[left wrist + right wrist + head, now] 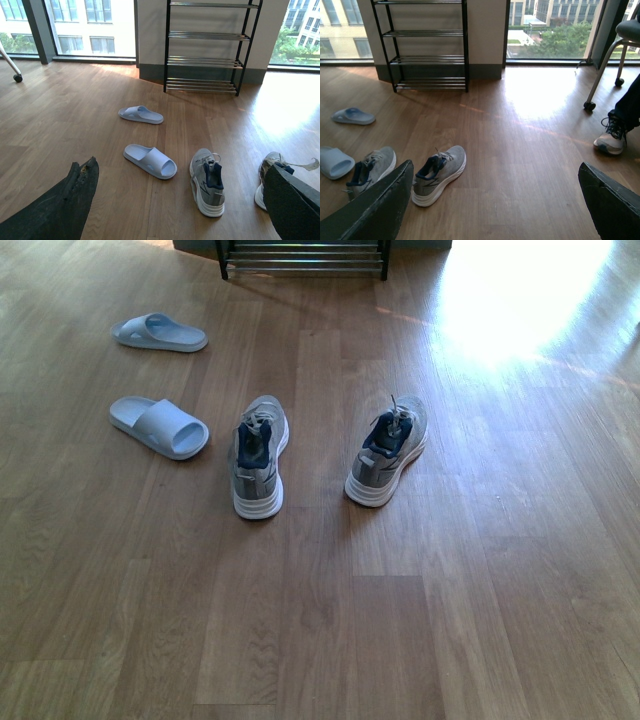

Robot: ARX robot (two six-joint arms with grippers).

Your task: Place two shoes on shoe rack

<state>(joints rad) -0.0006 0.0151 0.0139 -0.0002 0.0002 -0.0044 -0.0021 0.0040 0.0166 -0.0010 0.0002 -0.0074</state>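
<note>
From where I stand, the left sneaker (259, 455) and the right sneaker (388, 450) sit apart on the floor (320, 620), heels toward the robot and long axes running on toward the shoe rack (305, 258), well beyond them by the wall. Each lies ahead of the arm on its own side, so the left gripper (179, 172) looks nearer the left one and the right gripper (495, 169) the other; both grippers hang released, spread wide, holding nothing. I count two sneakers, one rack, and a nearer slide (160, 426) and a farther slide (160, 332) off to the left
</note>
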